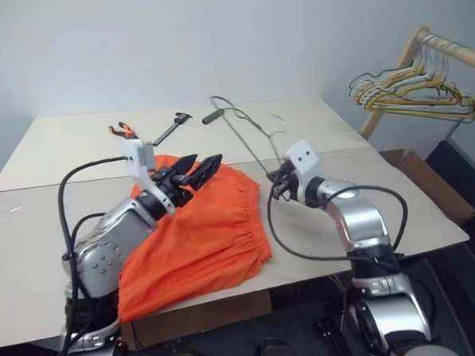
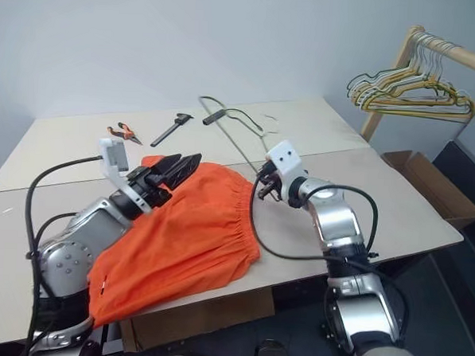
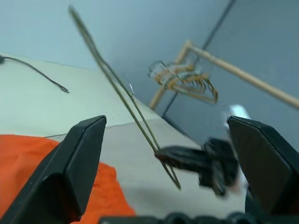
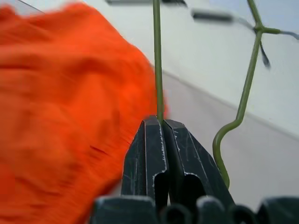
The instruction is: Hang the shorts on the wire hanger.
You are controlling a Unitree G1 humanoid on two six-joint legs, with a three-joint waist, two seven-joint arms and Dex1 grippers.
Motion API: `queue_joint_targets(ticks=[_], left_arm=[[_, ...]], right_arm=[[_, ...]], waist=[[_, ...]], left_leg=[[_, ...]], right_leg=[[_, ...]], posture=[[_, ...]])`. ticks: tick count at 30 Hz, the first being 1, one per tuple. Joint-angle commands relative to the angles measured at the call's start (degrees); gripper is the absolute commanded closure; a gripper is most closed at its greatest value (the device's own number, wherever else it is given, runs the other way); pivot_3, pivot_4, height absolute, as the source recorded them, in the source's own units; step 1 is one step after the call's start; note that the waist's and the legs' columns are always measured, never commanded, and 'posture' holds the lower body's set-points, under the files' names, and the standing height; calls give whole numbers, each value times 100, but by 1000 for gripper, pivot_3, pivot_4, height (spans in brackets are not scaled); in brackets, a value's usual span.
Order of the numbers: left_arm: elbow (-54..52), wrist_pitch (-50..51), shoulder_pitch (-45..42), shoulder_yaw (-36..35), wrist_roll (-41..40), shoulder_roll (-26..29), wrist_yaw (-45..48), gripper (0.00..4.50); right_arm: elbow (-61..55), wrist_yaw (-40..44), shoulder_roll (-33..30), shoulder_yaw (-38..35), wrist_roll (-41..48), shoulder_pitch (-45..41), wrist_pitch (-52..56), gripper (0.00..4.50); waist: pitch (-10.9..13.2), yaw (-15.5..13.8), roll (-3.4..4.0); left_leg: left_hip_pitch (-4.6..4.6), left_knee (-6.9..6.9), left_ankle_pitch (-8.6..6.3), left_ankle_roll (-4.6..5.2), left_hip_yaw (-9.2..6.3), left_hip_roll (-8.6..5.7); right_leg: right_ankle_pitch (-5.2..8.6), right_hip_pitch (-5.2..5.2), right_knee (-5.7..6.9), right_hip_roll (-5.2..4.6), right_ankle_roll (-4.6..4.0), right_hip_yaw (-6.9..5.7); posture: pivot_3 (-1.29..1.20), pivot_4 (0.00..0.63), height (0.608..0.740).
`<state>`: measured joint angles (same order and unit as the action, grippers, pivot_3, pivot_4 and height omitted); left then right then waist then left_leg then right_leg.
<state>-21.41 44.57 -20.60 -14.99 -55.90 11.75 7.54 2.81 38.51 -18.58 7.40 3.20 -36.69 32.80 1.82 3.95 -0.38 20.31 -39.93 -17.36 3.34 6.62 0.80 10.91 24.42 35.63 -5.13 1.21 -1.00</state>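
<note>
Right gripper (image 4: 161, 128): black fingers pressed together on the thin wire of the wire hanger (image 1: 244, 134), which tilts up off the table (image 1: 56, 140).
Left gripper (image 1: 196, 169): fingers spread wide, empty, hovering over the shorts' upper edge.
Shorts (image 1: 203, 232): bright orange, heaped on the near table edge, one corner drooping over it.
Risk, hanger: such thin wire can twist or slip in that narrow pinch.
Risk, shorts: a careless tug may drag them off the edge.

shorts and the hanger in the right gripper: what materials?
Shorts: thin woven fabric, matte orange; it creases and gathers at the elastic waist. Wire hanger: thin metal wire, likely steel, with a smooth olive-green plastic coating, holding its bent shape while pinched in the right gripper.
</note>
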Motion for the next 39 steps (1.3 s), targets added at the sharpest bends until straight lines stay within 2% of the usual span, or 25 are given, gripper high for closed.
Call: queue_joint_targets(ticks=[1, 5, 10, 13, 17, 25, 31, 34, 39], left_arm=[[396, -381, -628, -471, -229, -342, -722, 0], [667, -516, -949, -690, -410, -459, -857, 0], [659, -536, -930, -597, -413, -398, -740, 0], [686, -519, -869, -551, -357, -401, -768, 624], [708, -528, -831, -504, -299, -408, -754, 1912], [776, -516, -853, -437, -233, -409, -840, 4461], [829, -668, -846, -445, -210, -408, -845, 4461], [804, -782, -840, -405, -80, -303, -679, 4500], [870, -1188, -905, -567, 76, -90, -169, 4500]], right_arm=[[-1069, 71, 149, 60, 314, 330, -386, 4473], [-1535, 60, 240, 288, 346, 627, -610, 4473], [-1634, -28, 282, 426, 318, 702, -633, 4473], [-1667, -60, 257, 496, 274, 747, -719, 4500], [-1637, -80, 112, 695, 12, 868, -1197, 4500], [-1186, -1007, 149, 926, -1056, 888, -2444, 4500], [-995, -1190, 106, 1031, -1454, 884, -2907, 4500], [-1007, -1069, 57, 1063, -1432, 917, -3013, 3717], [-1144, -780, 59, 772, -837, 996, -3082, 1955]], waist=[[0, -15, -4], [0, -2, -5], [-2, 4, -9], [-2, 1, -9], [-2, -2, -11], [-1, 5, -21], [-1, 7, -24], [-1, 7, -25], [0, 10, -28]], left_leg=[[0, -1, 0, 1, 0, -2], [0, -2, 3, -3, 0, -5], [10, 1, 13, -21, 3, -7], [14, 4, 12, -21, 3, -7], [15, 5, 12, -21, 3, -9], [12, 5, 15, -25, 5, -8], [12, 5, 15, -26, 5, -7], [12, 5, 15, -25, 4, -7], [10, 5, 15, -25, 5, -6]], right_leg=[[0, -4, -5, -1, 0, -2], [-2, -15, -31, 2, 1, -9], [-5, -15, -56, 5, 6, -11], [-5, -14, -62, 5, 6, -14], [-5, -14, -64, 5, 6, -15], [-4, -14, -62, 7, 6, -12], [-4, -14, -63, 9, 6, -11], [-5, -14, -63, 8, 6, -11], [-5, -15, -63, 11, 5, -12]], posture=[[-56, 0, 740], [-62, 0, 740], [-65, 0, 740], [-67, 0, 740], [-67, 0, 740], [-72, 0, 740], [-72, 0, 740], [-73, 0, 740], [-75, 0, 740]])
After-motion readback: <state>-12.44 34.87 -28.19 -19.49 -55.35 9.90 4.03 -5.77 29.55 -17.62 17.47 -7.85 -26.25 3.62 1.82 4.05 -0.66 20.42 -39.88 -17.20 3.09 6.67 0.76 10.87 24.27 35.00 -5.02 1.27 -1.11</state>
